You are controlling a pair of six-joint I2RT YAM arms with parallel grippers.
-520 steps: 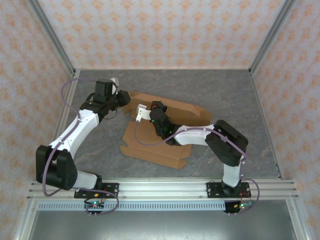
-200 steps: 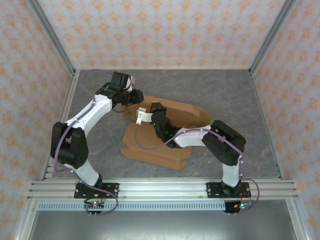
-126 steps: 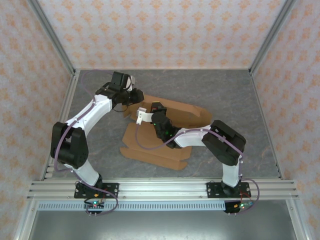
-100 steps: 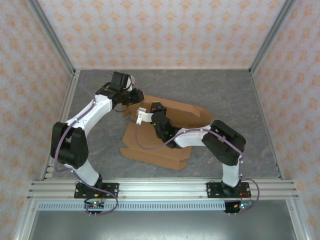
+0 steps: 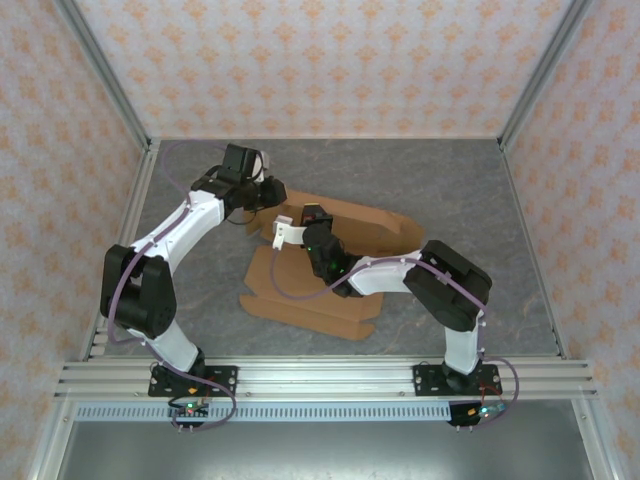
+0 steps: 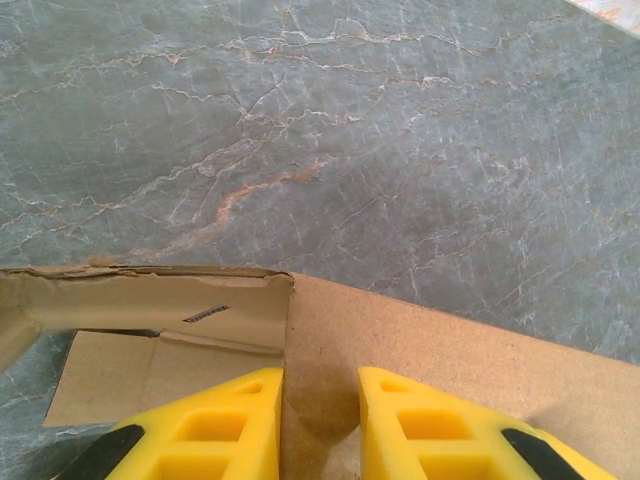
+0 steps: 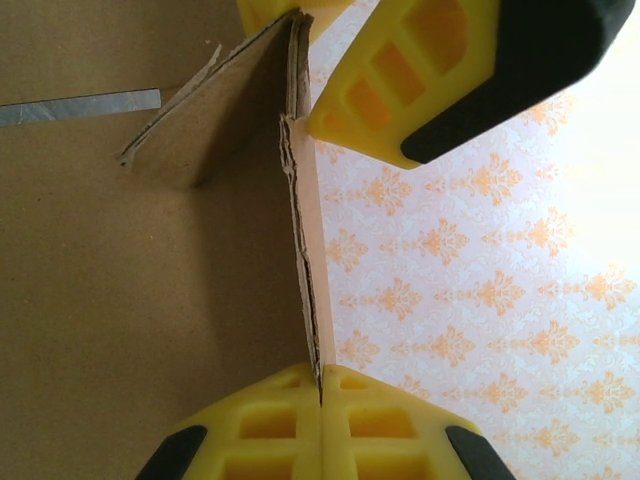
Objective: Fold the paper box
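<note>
Box sits on the table, with bare table all round it. One side wall at the box's far-left corner stands up.

Right fingers are fully closed, pinching that wall's edge. Left fingers straddle the same wall at its corner with a narrow gap. Can't tell whether they actually bite yet.

Risks:
- The wall edge already looks ragged and split. Two grips pulling against each other on one thin panel could tear it further.
- If the left fingers close off the crease, the wall probably kinks beside the score instead of on it.
- The table looks smooth, so the box may skid rather than fold, as only the fingers restrain it.
- A loose left grip lets the wall spring back.

Materials: the box is plain matte brown cardboard with fibrous torn edges, flat panels and a short flap inside the corner. The table is grey and marble-veined. The fingers are yellow ribbed plastic with black backs.
</note>
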